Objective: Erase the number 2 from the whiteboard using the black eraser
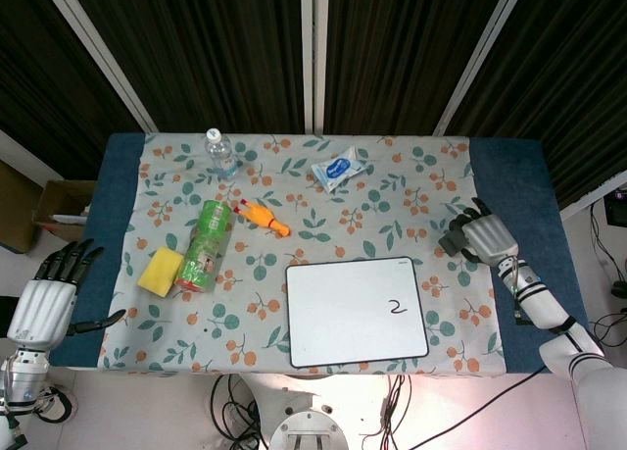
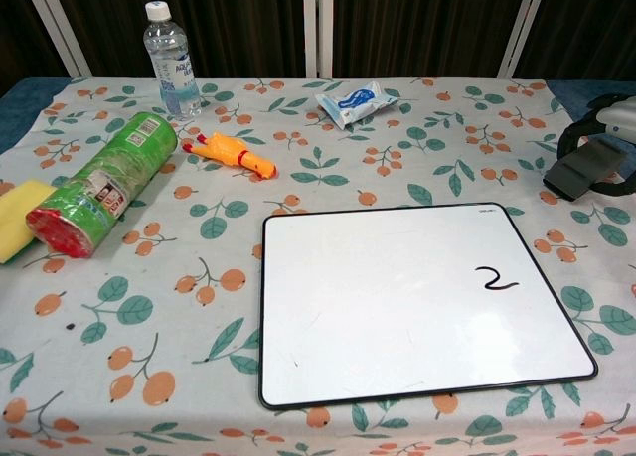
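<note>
table (image 1: 514,175) | floral cloth (image 1: 392,180) | whiteboard (image 1: 343,313) | bottle (image 1: 220,153) | can (image 1: 203,246) | sponge (image 1: 159,271) | toy chicken (image 1: 263,217) | wipes packet (image 1: 339,168)

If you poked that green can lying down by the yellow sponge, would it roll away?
Probably. The green can lies on its side, so its round wall could roll across the tablecloth. The yellow sponge sits close on one side and might stop it there. It looks stiff, not squishy.

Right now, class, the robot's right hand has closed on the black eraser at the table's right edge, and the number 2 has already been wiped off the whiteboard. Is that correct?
One part is wrong. The number 2 is not wiped off: the chest view shows it written on the whiteboard, near its right side. The rest holds: the right hand has closed on the black eraser at the table's right edge.
</note>
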